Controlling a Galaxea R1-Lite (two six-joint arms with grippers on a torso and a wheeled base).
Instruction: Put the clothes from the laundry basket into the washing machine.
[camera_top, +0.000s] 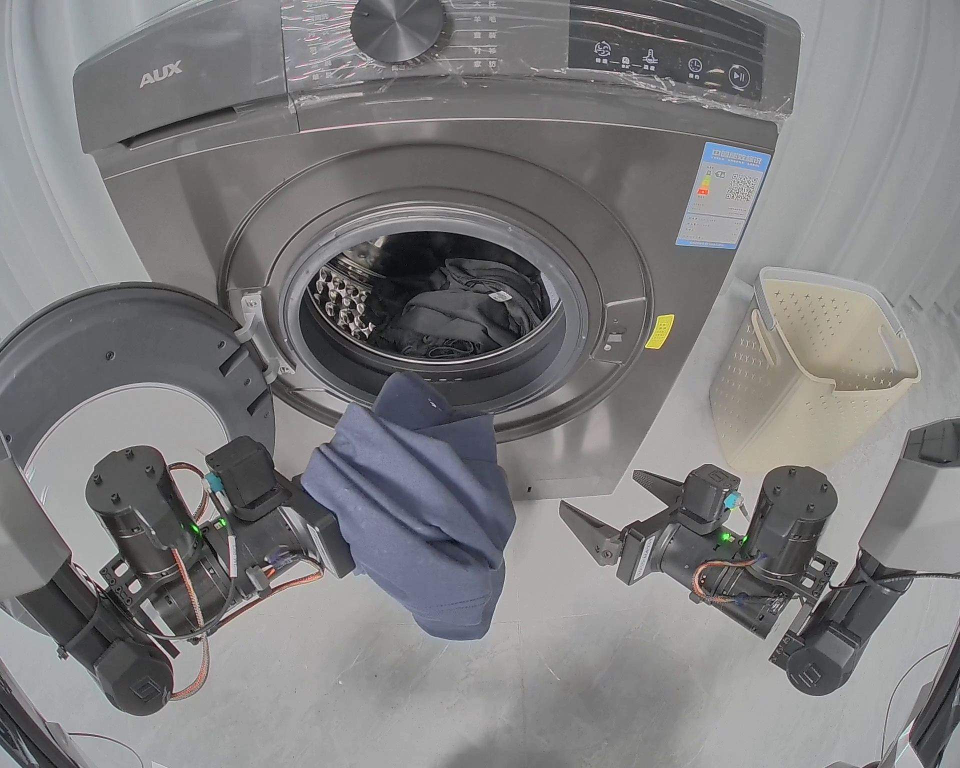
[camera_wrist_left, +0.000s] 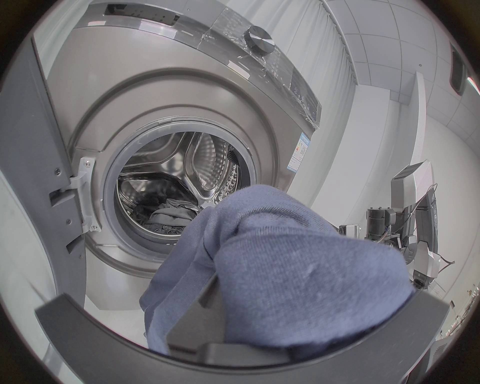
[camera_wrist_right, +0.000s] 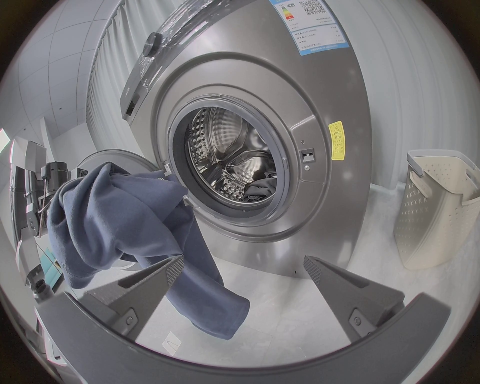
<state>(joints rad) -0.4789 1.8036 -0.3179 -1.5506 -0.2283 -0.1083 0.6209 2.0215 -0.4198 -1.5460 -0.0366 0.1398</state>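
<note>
The washing machine stands with its round door swung fully open to the robot's left of the opening. Inside the machine, the steel drum holds a heap of dark clothes lying at its bottom.

The left jaws are closed on a blue garment, and the cloth is bunched over them so that their tips are hidden. In the left wrist view only part of one finger shows beneath the fabric. The garment is outside the machine, in front of it and just below the lower rim of the opening. In the head view its top edge overlaps that rim. In the right wrist view it sits towards the door side of the opening, with a long fold drooping towards the floor in front of the machine. Whether the fold touches the floor cannot be told.

The right jaws are spread wide with nothing between them. They are low in front of the machine's right lower corner and point towards its front.

The laundry basket, cream and perforated, stands upright on the floor just beside the machine's right side
</note>
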